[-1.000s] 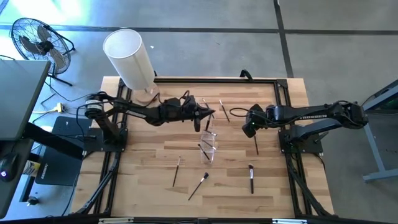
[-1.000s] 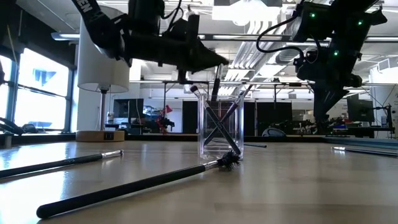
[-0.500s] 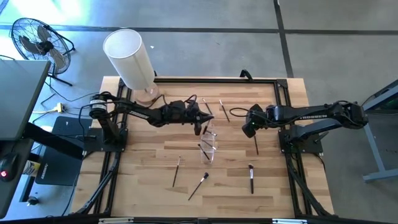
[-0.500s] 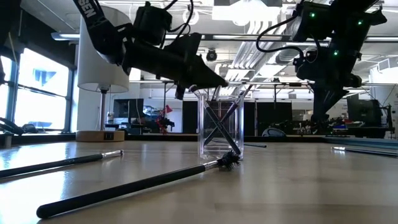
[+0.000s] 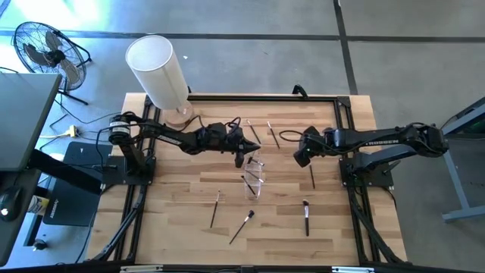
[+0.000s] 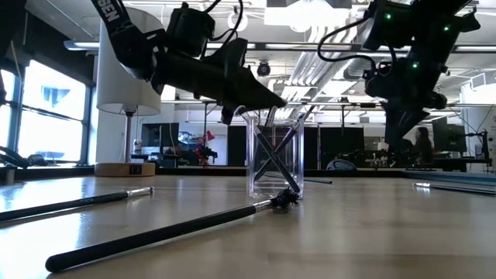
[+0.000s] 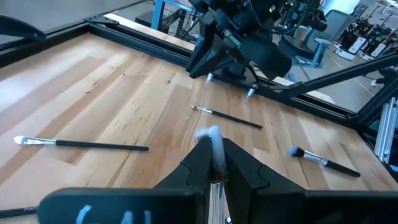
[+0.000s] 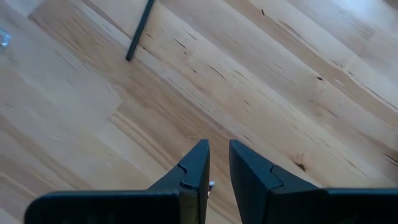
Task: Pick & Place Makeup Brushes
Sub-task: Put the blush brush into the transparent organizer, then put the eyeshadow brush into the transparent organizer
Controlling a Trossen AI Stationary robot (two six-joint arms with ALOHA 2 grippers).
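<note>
So the clear cup (image 5: 255, 179) near the middle of the surface (image 5: 182, 220) already has a few makeup brushes (image 6: 273, 151) crossed inside it, so I'd call this somewhere around halfway. Still lying loose in the overhead view: three toward 6 o'clock of the cup (one at (image 5: 214, 209), one at (image 5: 242, 226), one at (image 5: 306, 217)), one at 3 o'clock (image 5: 311, 176), and a couple up at 12 to 1 o'clock (image 5: 273, 134). The left gripper (image 5: 241, 145) sits right at the cup's 11 o'clock edge, jaws pinched nearly closed on a light-tipped brush (image 7: 213, 140), which from the low view looks partly down inside the cup, not dropped yet. The right gripper (image 5: 301, 152) hangs at about 2 o'clock of the cup; its jaws show only a narrow gap with nothing between them, bare wood underneath.
</note>
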